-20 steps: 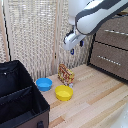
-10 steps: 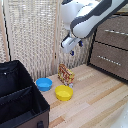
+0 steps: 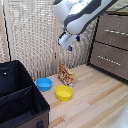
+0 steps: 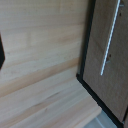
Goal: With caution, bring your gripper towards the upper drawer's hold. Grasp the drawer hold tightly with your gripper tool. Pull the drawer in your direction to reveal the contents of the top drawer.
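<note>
Overhead, gripper (image 3: 71, 44) airborne, apart from top drawer (image 3: 113, 30), no legible writing

ext cam wide, wrist cam close; both show lower drawer (image 3: 116, 31).

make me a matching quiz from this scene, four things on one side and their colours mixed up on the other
Things:
1. bowl nearer the black box
2. bowl nearer the camera
3. drawer hold
4. top drawer

Colours:
A. dark brown
B. yellow
C. blue
D. pale silvery

Pairs: 1-C, 2-B, 3-D, 4-A
</note>
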